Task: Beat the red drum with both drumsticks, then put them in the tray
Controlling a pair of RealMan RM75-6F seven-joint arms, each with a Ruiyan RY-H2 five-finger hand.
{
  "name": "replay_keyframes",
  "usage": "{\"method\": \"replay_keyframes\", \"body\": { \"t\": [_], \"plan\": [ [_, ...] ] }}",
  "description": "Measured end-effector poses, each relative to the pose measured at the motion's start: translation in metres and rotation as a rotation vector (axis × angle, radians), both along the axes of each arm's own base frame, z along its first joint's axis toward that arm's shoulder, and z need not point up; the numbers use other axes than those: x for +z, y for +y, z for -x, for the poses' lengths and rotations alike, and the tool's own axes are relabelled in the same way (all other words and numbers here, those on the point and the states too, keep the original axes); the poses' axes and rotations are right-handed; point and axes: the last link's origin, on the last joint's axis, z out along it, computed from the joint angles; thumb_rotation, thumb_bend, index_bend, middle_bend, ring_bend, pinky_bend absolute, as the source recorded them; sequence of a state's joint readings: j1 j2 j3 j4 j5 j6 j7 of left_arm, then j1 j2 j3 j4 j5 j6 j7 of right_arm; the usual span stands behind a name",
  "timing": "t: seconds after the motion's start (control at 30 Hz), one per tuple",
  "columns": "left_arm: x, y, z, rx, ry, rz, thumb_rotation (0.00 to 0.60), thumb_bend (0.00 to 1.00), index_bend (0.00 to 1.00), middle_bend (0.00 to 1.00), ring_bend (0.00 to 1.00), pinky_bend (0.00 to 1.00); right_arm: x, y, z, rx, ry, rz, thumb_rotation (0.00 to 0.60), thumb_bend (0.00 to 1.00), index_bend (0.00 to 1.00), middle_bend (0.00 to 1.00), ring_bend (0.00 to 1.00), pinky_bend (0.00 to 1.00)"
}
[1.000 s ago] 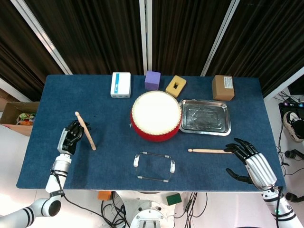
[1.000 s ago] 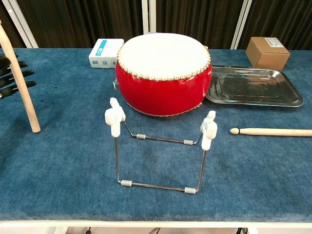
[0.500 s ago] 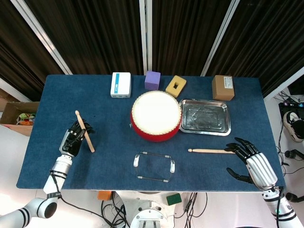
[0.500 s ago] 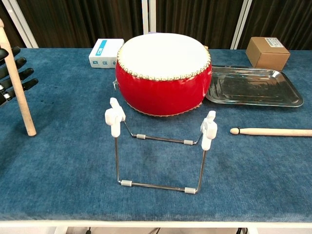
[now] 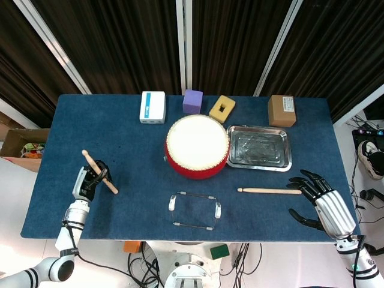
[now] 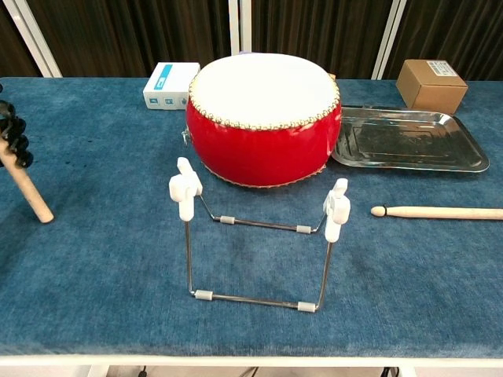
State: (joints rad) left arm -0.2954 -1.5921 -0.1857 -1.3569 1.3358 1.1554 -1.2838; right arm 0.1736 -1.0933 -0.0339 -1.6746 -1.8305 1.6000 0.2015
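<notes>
The red drum (image 5: 197,146) with its white skin stands mid-table, also in the chest view as the drum (image 6: 263,118). My left hand (image 5: 89,180) at the table's left edge grips one wooden drumstick (image 5: 99,171), tilted with its butt down to the right; the chest view shows this stick (image 6: 27,191) and the hand's fingers (image 6: 11,133) at the far left. The second drumstick (image 5: 269,191) lies flat right of centre, seen in the chest view as a stick (image 6: 437,212). My right hand (image 5: 324,205) hovers open just right of its end. The steel tray (image 5: 259,148) sits right of the drum.
A wire stand (image 5: 195,210) with white clips stands in front of the drum. Along the far edge sit a white box (image 5: 152,107), a purple block (image 5: 192,101), a yellow block (image 5: 222,108) and a cardboard box (image 5: 281,110).
My left hand has drawn back toward the left front edge with the drumstick, which now tilts lower. My right hand has risen slightly, still open.
</notes>
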Motion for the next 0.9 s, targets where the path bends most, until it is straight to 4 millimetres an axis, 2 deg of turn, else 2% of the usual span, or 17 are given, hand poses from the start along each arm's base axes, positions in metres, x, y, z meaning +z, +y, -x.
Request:
{"method": "replay_keyframes", "body": {
  "t": [0.23,0.63,0.73,0.8,0.9],
  "plan": [
    [-0.012,-0.014,0.002,0.007,0.096,0.014,0.402,0.12,0.7,0.78,0.74,0.72,0.0,0.0,0.0,-0.005,-0.005,0.0,0.6,0.18,0.34,0.3,0.11,0.23],
    [-0.037,-0.026,0.001,-0.017,0.158,0.047,0.501,0.12,0.74,0.81,0.76,0.74,0.001,0.003,0.002,-0.017,-0.019,0.008,0.6,0.18,0.34,0.3,0.11,0.23],
    [-0.04,-0.026,0.0,-0.017,0.161,0.047,0.571,0.12,0.75,0.81,0.77,0.75,0.002,0.004,0.003,-0.02,-0.022,0.01,0.6,0.18,0.34,0.3,0.11,0.23],
    [-0.04,-0.026,0.001,-0.017,0.167,0.044,0.599,0.12,0.77,0.82,0.78,0.77,0.002,0.004,0.004,-0.021,-0.023,0.011,0.6,0.18,0.34,0.3,0.11,0.23],
    [-0.041,-0.025,0.002,-0.009,0.165,0.035,0.6,0.12,0.8,0.86,0.81,0.84,0.002,0.004,0.004,-0.022,-0.025,0.014,0.6,0.18,0.34,0.3,0.11,0.23]
  ]
}}
